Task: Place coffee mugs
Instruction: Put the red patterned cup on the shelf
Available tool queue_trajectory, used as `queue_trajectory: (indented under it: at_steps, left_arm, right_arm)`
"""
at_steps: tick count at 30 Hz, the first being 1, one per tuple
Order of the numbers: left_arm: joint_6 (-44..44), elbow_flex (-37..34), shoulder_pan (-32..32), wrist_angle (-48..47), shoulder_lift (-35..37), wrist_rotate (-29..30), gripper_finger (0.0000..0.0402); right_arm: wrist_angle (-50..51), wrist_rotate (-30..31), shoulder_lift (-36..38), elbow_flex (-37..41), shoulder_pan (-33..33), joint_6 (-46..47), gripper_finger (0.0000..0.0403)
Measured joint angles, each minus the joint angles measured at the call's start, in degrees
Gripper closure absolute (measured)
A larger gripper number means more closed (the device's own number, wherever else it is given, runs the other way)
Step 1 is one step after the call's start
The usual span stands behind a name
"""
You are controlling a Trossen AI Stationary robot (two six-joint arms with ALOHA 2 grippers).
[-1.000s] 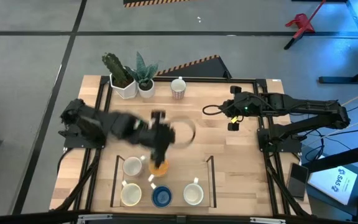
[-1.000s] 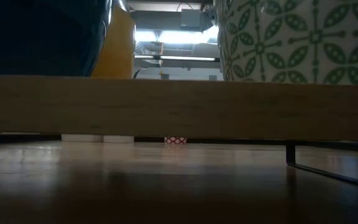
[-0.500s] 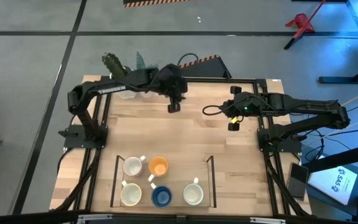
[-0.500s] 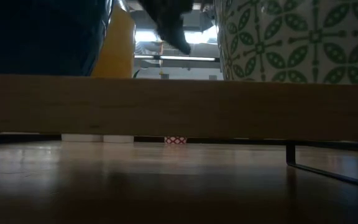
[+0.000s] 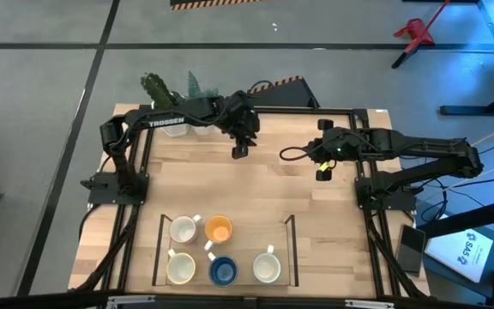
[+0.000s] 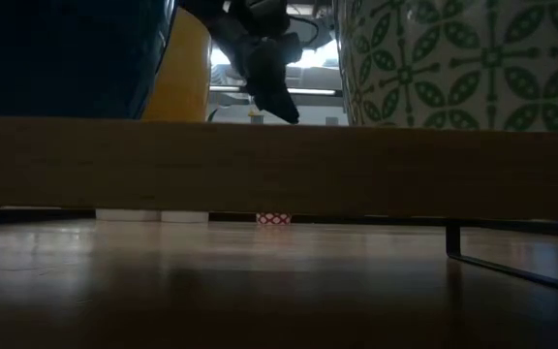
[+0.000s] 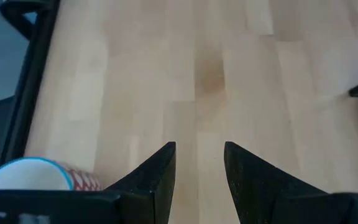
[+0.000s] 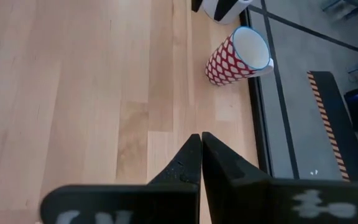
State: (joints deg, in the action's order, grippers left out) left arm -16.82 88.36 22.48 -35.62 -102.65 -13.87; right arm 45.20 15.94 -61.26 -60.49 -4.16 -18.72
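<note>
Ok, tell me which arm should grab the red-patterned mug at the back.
Left. Its claw is open and hangs right beside the red-patterned mug at the table's back edge. The right claw is shut and sits farther off.

High view evenly lit, sharp; low view dim, backlit; wrist views bright, soft shadows.

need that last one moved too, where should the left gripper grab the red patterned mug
Grip the red patterned mug across its rim, coming straight down: it stands upright, mouth open, with bare table around it except the pot to its left. The open left gripper is already beside it.
</note>
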Motion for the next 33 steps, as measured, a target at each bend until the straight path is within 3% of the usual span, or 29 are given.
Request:
queue_trajectory:
  at_steps: [6,12,16,21,27,30,33]
  left_arm:
    - [11.28,2.45,-0.52,-3.39,1.05,5.30,0.0271]
    - [13.15,11.24,-1.97,-14.55,4.27,9.50,0.0271]
    - [13.36,16.25,-3.33,-18.16,6.54,15.98,0.0271]
    - [13.93,20.14,-5.12,-20.31,7.45,21.25,0.0271]
    - [17.00,24.90,-6.15,-26.45,7.63,23.89,0.0271]
    - [19.02,25.09,-6.65,-27.25,7.65,24.04,0.0271]
    - [20.46,25.09,-7.45,-29.05,7.61,23.91,0.0271]
  right_arm:
    - [-11.21,1.90,-2.36,-0.01,-4.10,-7.76,0.0403]
    - [-31.59,-15.32,-10.85,-0.09,-17.99,-14.47,0.0403]
    - [-33.40,-20.23,-19.73,-5.12,-25.39,-10.89,0.0403]
    - [-26.65,-27.51,-29.96,-17.25,-26.18,-10.58,0.0403]
    - [-4.31,-15.54,-38.97,-41.89,-25.54,-25.20,0.0403]
    - [0.12,-16.11,-43.33,-50.72,-27.99,-23.41,0.0403]
    - [1.00,-15.81,-46.52,-53.54,-29.04,-17.44,0.0403]
